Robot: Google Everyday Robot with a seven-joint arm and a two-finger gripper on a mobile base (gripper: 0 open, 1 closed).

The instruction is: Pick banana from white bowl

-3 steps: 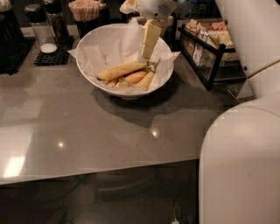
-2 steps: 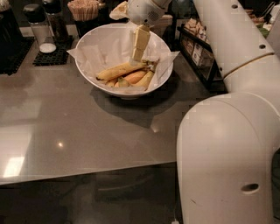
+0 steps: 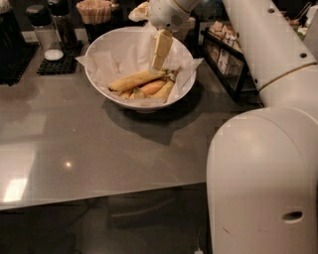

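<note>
Since a second ago the gripper has slid a little toward the counter's left edge, and the bulky white arm has swung in to fill the near right corner. Now the gripper hangs at a slant inside the white bowl, its tip just above the thick end of the top banana; whether it touches the fruit, and whether it is clenched or released, I cannot tell from here.

That banana lies on top of the pile in the bowl, on the crinkled white paper, with a second banana and an orange-coloured piece tucked beside it. None of them has shifted.

The bowl sits on the grey counter close to its far edge. At the far left corner a glass shaker and a darker one stand on a black mat, with a cup of wooden sticks behind the bowl. A black wire rack of packets stands along the right edge.
</note>
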